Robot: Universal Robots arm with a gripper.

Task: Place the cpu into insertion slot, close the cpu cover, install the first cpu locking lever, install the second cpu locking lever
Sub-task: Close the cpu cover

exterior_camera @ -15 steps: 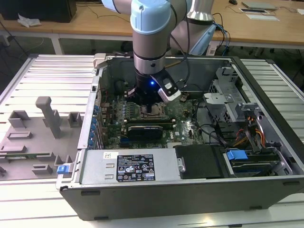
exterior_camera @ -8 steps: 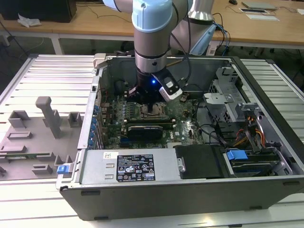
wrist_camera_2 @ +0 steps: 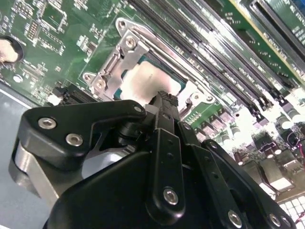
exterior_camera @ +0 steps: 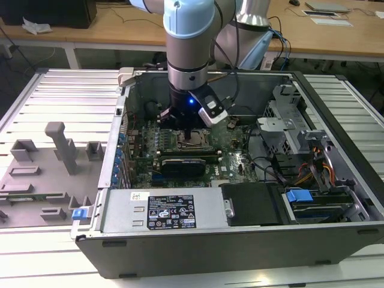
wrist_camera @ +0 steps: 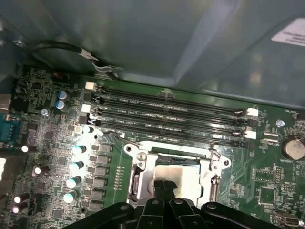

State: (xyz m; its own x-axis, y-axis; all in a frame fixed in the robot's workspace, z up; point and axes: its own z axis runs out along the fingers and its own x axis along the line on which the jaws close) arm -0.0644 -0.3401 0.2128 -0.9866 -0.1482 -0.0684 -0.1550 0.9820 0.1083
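Note:
Inside the open computer case (exterior_camera: 336, 96), my gripper (exterior_camera: 193, 128) hangs straight down over the green motherboard (exterior_camera: 237, 157). The cpu (wrist_camera_2: 145, 81) (wrist_camera: 186, 177), with its silvery top, lies flat in the insertion slot (exterior_camera: 193, 143). The cpu cover (wrist_camera_2: 112, 67) (wrist_camera: 143, 164) lies down around the cpu as a metal frame. In both wrist views my black fingers (wrist_camera_2: 164, 102) (wrist_camera: 164, 187) are pressed together with nothing between them. Their tips are at the near edge of the cpu; I cannot tell whether they touch it.
Long black memory slots (wrist_camera: 171, 112) run beside the socket. A black card (exterior_camera: 183, 163) lies in front of it, then the grey power supply (exterior_camera: 162, 210). Drive bays and cables (exterior_camera: 312, 162) fill the exterior view's right. A grey fixture tray (exterior_camera: 48, 168) sits outside the case.

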